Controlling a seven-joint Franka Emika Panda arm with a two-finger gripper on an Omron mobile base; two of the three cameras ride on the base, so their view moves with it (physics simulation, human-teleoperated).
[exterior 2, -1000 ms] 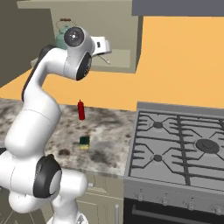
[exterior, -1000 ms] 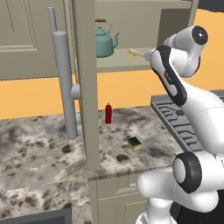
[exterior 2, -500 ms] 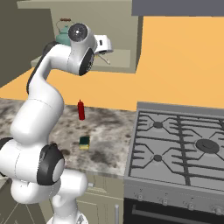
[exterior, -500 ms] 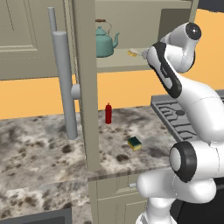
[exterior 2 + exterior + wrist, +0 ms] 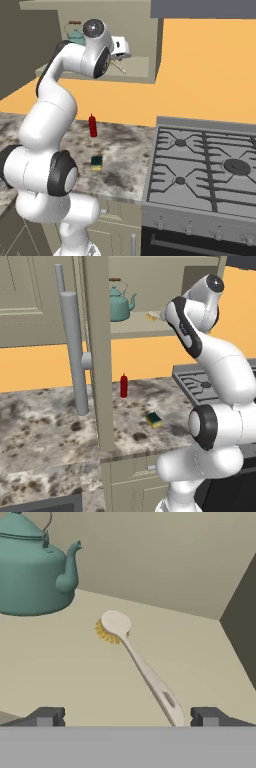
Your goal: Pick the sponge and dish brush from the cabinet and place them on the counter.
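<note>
The dish brush point(image 5: 142, 667) lies on the beige shelf of the open cabinet point(image 5: 135, 330). Its round head and yellowish bristles point away from the hand, and its handle end reaches back between my fingertips. My gripper point(image 5: 127, 717) is open just in front of the shelf, with the handle end closer to the right fingertip point(image 5: 207, 716) and nothing gripped. From the right base the gripper point(image 5: 121, 54) hovers at the shelf edge over the brush point(image 5: 119, 66). The sponge point(image 5: 154, 419) point(image 5: 96, 162), yellow with a green top, rests on the speckled counter point(image 5: 45, 421).
A teal kettle point(image 5: 32, 567) point(image 5: 120, 303) stands on the shelf left of the brush. The open cabinet door with its long grey bar handle point(image 5: 70, 351) hangs over the counter. A red bottle point(image 5: 123, 386) stands behind the sponge. The stove top point(image 5: 210, 170) lies to the right.
The arm has pushed the hand a little further toward the cabinet shelf and the brush. The jaws stayed open, and the sponge and bottle have not moved.
</note>
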